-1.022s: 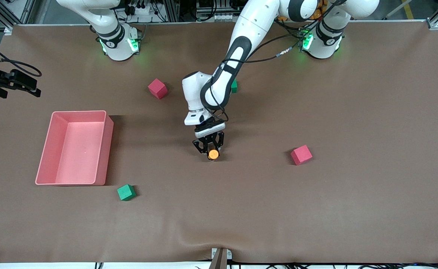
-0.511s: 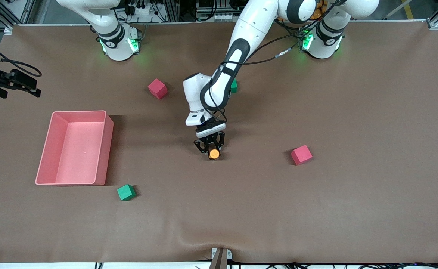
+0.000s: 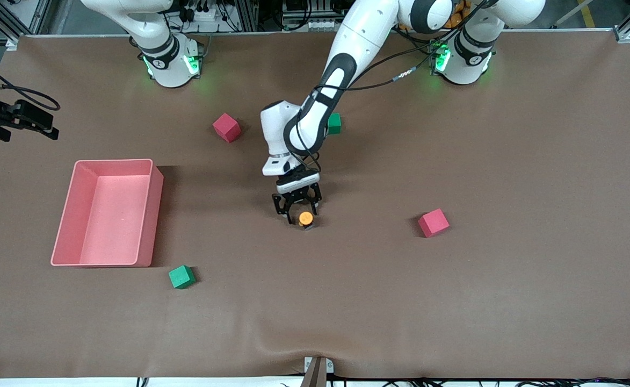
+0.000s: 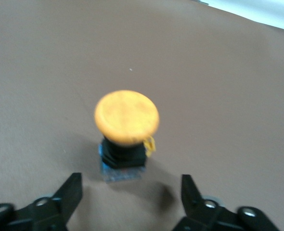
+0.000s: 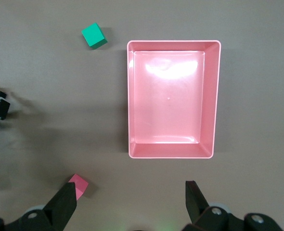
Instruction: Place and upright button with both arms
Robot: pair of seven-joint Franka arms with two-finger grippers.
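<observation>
**A:** Start at the right arm's end of the table. What is there?

**B:** A pink tray [image 3: 156, 215] lies there with nothing in it. The right wrist view looks straight down on it. The right gripper [image 5: 131, 207] hangs high over the table by the tray, its two fingers spread wide apart and holding nothing. That arm waits.

**A:** And around the tray?

**B:** A green cube [image 3: 181, 277] sits just off the tray's corner, nearer to the front camera. A red cube [image 3: 226, 127] lies farther from the camera than the tray, toward the middle of the table.

**A:** Then the middle?

**B:** The left arm [image 3: 341, 64] reaches in from its base and points its hand down. The left gripper [image 3: 297, 210] is low over the cloth, and its fingers [image 4: 70, 192] stand apart, one on each side of the button [image 3: 305, 219] without touching it. Nothing is gripped.

**A:** How does the button stand?

**B:** Upright on the brown table [image 3: 508, 295], near the middle. Its round orange cap is on top and the dark body rests below on the cloth. In the left wrist view it sits free, just in front of the open fingers.

**A:** Anything more toward the left arm's end?

**B:** A second green cube [image 3: 334, 123] shows beside the left arm's forearm, partly hidden by it. A second red cube [image 3: 433, 222] lies well apart from the button, toward the left arm's end.
</observation>
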